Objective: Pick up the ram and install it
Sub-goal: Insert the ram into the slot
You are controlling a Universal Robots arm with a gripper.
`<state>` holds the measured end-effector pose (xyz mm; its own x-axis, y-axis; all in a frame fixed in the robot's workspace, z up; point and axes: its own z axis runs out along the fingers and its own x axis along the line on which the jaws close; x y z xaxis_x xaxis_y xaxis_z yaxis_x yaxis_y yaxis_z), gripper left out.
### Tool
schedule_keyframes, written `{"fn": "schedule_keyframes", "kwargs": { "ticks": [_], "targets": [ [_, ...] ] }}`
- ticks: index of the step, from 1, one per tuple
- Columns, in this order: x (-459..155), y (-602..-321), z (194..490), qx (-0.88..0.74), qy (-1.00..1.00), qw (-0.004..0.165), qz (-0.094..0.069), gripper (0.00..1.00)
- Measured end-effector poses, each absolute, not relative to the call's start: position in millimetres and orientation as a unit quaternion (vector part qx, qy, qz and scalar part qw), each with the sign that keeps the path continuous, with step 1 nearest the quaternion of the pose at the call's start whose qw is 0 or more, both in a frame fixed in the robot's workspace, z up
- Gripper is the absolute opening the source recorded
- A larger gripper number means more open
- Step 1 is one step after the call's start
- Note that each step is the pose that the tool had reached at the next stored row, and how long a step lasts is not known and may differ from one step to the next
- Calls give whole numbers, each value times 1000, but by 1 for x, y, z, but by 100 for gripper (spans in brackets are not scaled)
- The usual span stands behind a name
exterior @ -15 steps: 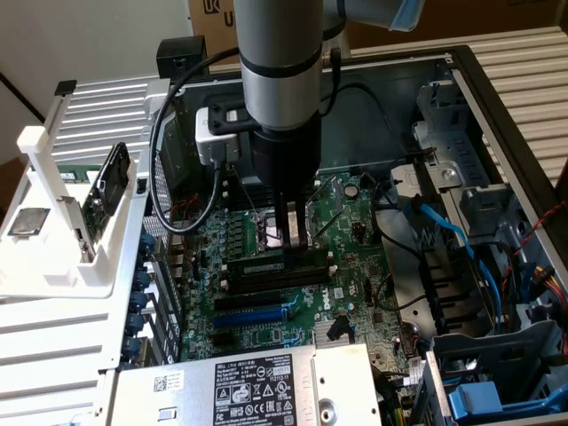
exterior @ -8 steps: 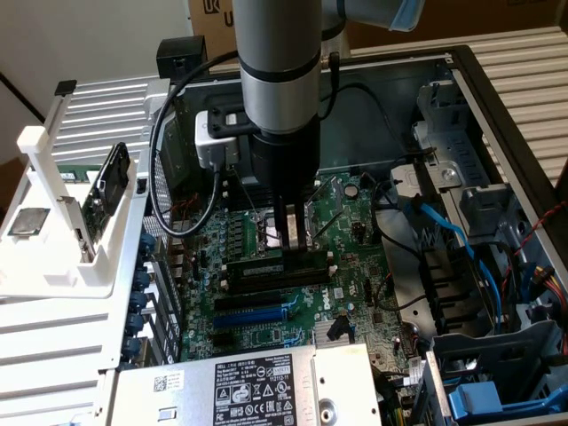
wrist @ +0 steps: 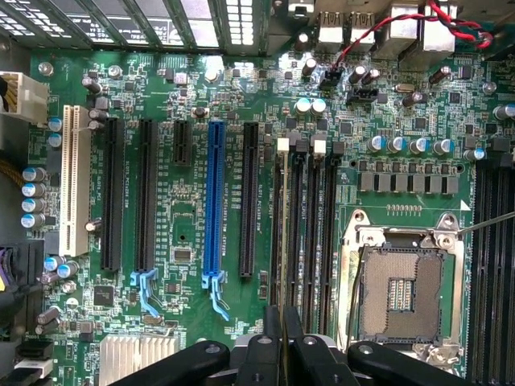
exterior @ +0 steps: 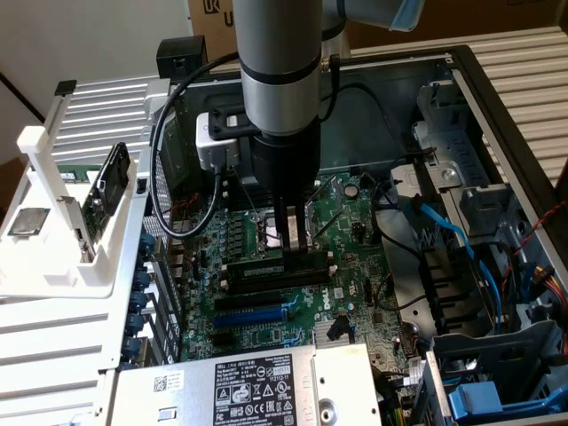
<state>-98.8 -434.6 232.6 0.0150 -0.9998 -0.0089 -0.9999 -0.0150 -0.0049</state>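
The ram (exterior: pixel 266 269) is a long dark stick standing on edge along a memory slot (exterior: pixel 277 282) of the green motherboard (exterior: pixel 355 222), just in front of the empty processor socket (exterior: pixel 273 232). My gripper (exterior: pixel 295 251) comes straight down onto its top edge, shut on it near the end towards the exterior view's right. In the wrist view the ram (wrist: pixel 283 233) shows edge-on as a thin pale line running away from the gripper (wrist: pixel 282 342) over the group of black slots (wrist: pixel 310 233). Whether it is fully seated is unclear.
A white holder (exterior: pixel 62 257) at the exterior view's left carries a square silver chip (exterior: pixel 28 222). The power supply (exterior: pixel 257 386) lies at the front, blue cables (exterior: pixel 453 240) and drive cages at the right. Blue expansion slot (wrist: pixel 215 201), open socket (wrist: pixel 402 293) and heatsink (wrist: pixel 137 354) surround the slots.
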Motion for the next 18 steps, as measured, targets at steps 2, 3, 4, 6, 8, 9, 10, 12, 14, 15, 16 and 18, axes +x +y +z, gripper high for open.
{"fn": "schedule_keyframes", "kwargs": {
  "ticks": [2,3,4,6,8,9,10,12,14,15,16,18],
  "targets": [
    [-99,-435,233,-712,702,5,1,13],
    [-99,-435,232,-712,702,5,1,13],
    [-99,-435,232,-712,702,5,1,13],
    [-99,-435,232,-712,702,5,1,13],
    [-99,-435,232,-712,702,5,1,13],
    [-99,-435,232,-712,702,5,1,13],
    [-99,-435,232,-711,703,5,1,13],
    [-99,-435,232,-711,703,5,1,13],
    [-99,-435,232,-711,703,5,1,13],
    [-99,-435,232,-711,703,5,1,13],
    [-99,-435,232,-711,703,5,1,13],
    [-99,-435,232,-711,703,5,1,13]
  ]
}}
